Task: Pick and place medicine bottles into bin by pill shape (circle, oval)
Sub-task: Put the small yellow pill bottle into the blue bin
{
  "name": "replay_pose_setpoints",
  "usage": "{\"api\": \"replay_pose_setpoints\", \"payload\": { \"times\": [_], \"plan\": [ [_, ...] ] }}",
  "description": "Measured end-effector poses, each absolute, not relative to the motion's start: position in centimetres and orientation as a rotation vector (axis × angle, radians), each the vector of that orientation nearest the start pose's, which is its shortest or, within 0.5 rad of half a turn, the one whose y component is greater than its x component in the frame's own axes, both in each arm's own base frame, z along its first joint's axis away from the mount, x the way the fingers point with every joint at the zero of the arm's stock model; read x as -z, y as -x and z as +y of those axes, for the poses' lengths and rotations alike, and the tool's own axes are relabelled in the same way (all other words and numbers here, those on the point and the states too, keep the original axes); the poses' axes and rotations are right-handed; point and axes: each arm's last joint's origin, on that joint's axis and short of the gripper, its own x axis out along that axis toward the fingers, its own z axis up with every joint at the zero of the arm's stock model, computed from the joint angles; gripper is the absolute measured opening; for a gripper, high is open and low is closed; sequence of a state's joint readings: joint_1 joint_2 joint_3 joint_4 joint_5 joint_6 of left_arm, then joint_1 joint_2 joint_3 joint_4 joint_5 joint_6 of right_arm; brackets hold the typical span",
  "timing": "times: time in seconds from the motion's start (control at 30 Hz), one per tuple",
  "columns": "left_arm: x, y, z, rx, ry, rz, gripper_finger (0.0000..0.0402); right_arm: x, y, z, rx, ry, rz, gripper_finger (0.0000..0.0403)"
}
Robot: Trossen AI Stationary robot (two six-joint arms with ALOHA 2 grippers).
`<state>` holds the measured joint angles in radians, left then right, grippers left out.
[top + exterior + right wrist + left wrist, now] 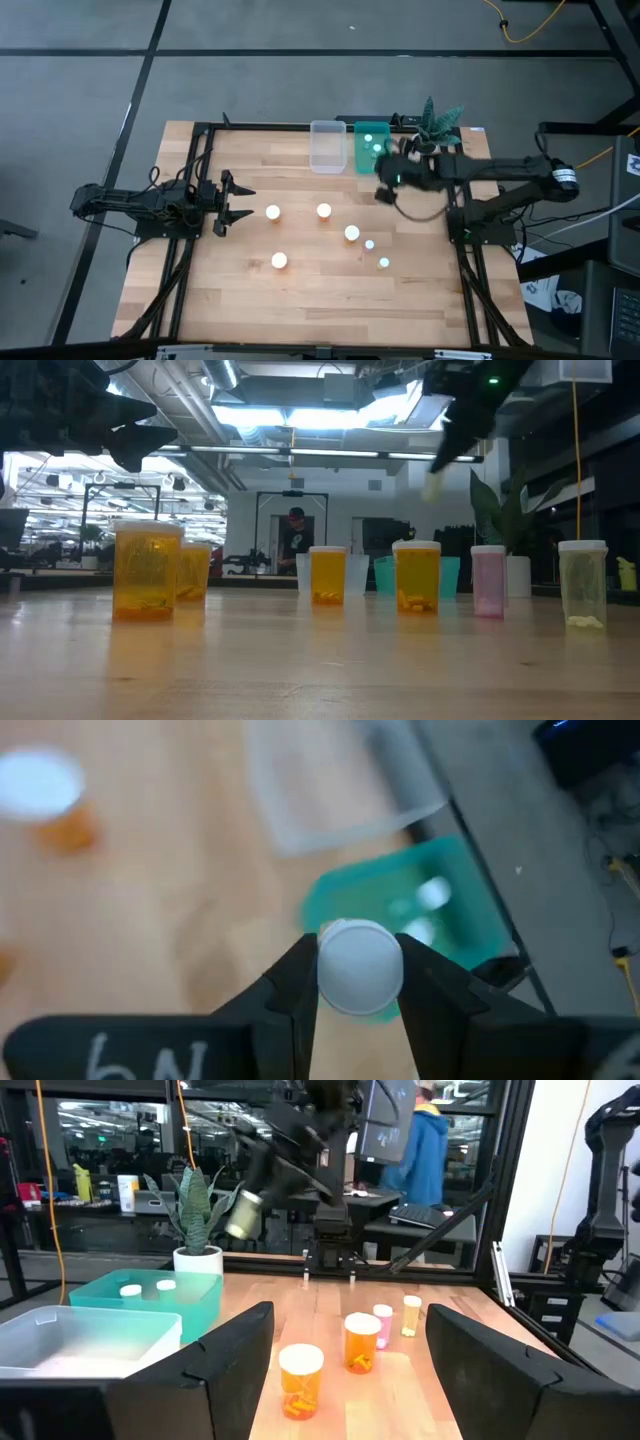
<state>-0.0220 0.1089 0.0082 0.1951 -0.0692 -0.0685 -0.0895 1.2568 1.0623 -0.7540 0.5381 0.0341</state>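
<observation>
Surface: a pale wood table (300, 290) on a grey floor; beyond it we see a lab with ceiling lights and a person standing in the distance.

Right gripper (360, 982): raised above the table just beside the teal bin (369, 148), fingers clamped on the white cap of a small bottle (360, 967). From the left wrist the held bottle hangs tilted in the air.

Left gripper (240, 201): waiting at the table's left side, fingers spread wide, nothing between them.

Bins: the clear bin (327, 146) and the teal bin stand side by side at the far edge. We see two white caps inside the teal one.

Bottles on the table: four orange (146, 571), white-capped, spread across the middle; two smaller ones (369, 244) to the right of them.

Writing: white hand lettering on the right gripper's body, partly cut off; we cannot read it.

Other: a white pot with a plant (438, 122) beside the teal bin.
</observation>
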Motion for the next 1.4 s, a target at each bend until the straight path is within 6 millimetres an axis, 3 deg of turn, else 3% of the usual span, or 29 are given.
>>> {"api": "replay_pose_setpoints", "payload": {
  "times": [0.2, 0.33, 0.5, 0.83, 1.23, 1.4],
  "plan": [
    [-17.6, -10.4, 0.0, -0.044, 0.073, -0.096, 0.0254, -30.4, -24.1, -10.1, 0.636, 0.073, 0.826, 0.0113],
    [-17.6, -10.4, 0.0, -0.044, 0.073, -0.096, 0.0254, -28.5, -24.1, -13.6, 0.624, -0.042, 0.887, 0.0113],
    [-17.6, -10.4, 0.0, -0.044, 0.074, -0.096, 0.0254, -25.0, -25.4, -16.5, 0.597, -0.071, 0.983, 0.0113],
    [-17.6, -10.4, 0.0, -0.044, 0.075, -0.096, 0.0254, -19.8, -27.7, -18.8, 0.54, -0.107, 1.068, 0.0113],
    [-17.6, -10.4, 0.0, -0.044, 0.076, -0.096, 0.0254, -18.6, -28.2, -19.8, 0.555, -0.109, 1.052, 0.0113],
    [-17.6, -10.4, 0.0, -0.043, 0.076, -0.096, 0.0254, -18.6, -28.2, -19.8, 0.558, -0.114, 1.051, 0.0186]
  ]
}}
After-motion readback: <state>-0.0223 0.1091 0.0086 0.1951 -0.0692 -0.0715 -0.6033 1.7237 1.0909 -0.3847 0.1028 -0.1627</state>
